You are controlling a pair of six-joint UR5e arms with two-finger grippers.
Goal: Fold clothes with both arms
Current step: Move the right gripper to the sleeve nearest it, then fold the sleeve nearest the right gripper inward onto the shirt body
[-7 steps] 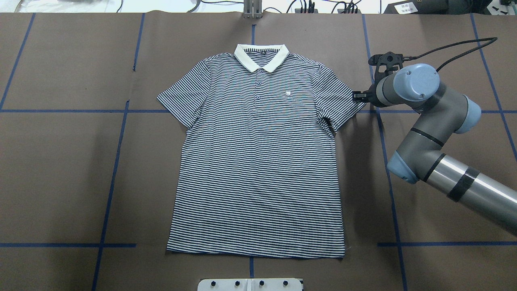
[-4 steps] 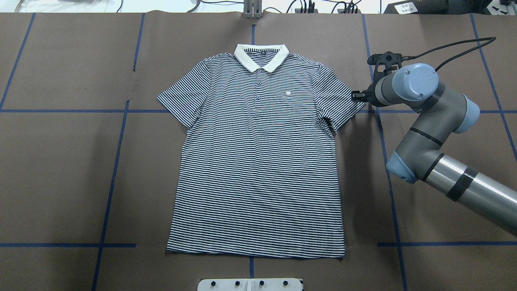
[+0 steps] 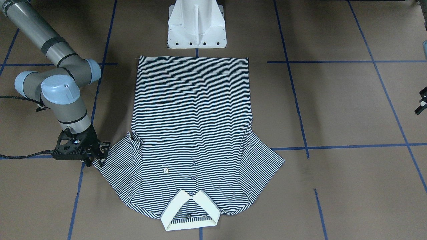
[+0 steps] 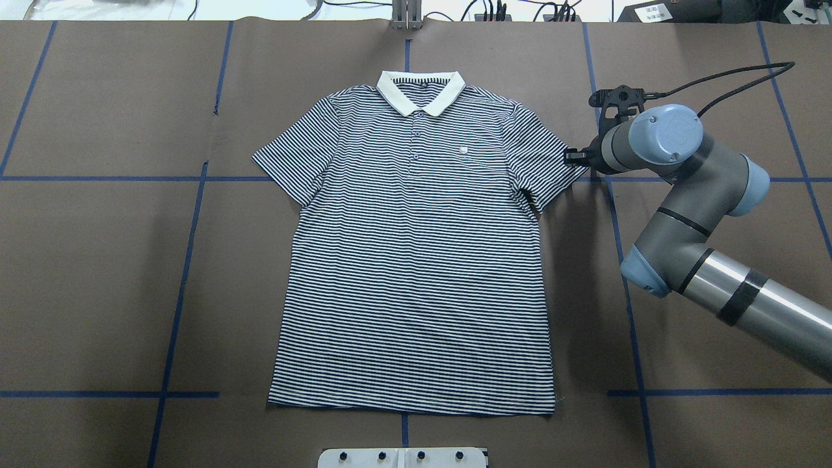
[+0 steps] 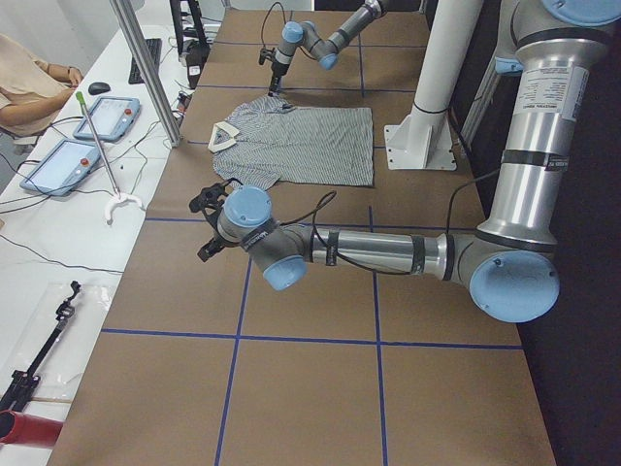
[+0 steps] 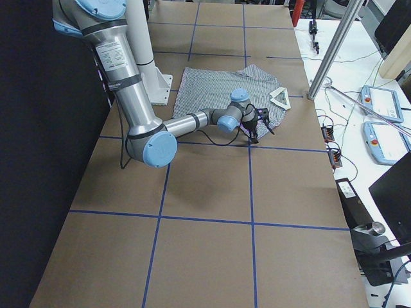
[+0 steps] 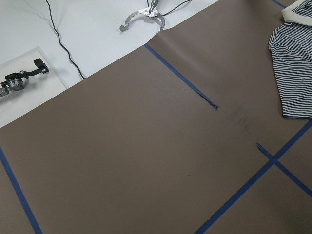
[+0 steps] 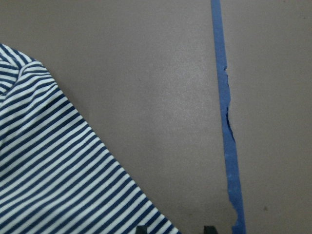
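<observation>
The shirt (image 4: 416,260) lay flat and face up mid-counter (image 4: 97,273), collar away from the robot, exactly as a second before. The right hand (image 4: 569,156) had crept a touch closer to the sleeve (image 4: 549,166) tip, low over it, fingers (image 8: 209,228) parted, gripping nothing. The left hand (image 5: 208,223) hung over bare counter, well apart from the shirt; it was wide open.

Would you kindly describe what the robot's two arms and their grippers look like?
The silver-grey tubular right arm and left arm have light-blue joint caps and black bands, and a black cable trails along each. The black right gripper and left gripper are skeletal-framed with two fingers.
</observation>
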